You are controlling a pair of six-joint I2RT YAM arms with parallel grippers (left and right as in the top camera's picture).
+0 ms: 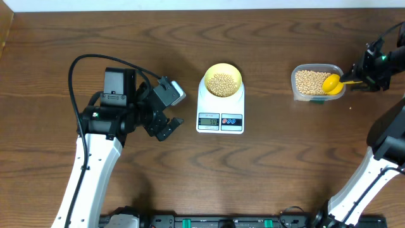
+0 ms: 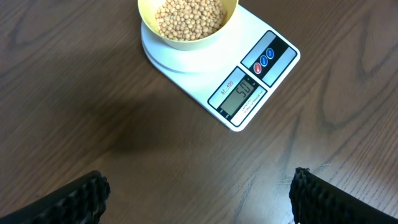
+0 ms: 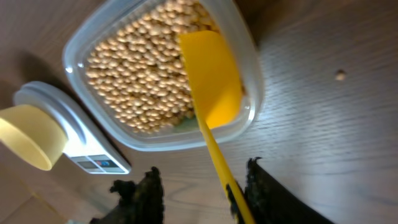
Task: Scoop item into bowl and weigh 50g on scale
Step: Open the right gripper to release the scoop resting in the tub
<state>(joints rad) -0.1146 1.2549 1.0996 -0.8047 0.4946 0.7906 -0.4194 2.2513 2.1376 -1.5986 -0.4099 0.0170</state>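
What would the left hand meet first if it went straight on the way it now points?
Probably the bare table just short of the scale, since the left hand tilts downward; on a flatter line, the scale's display corner. Depth is unclear.

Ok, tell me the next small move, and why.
Probably lower the scoop into the tub and let the right hand release it: the scale appears to read 50 with the bowl of beans on it, so no more scooping seems needed.

Tan beans in yellow bowl atop white scale
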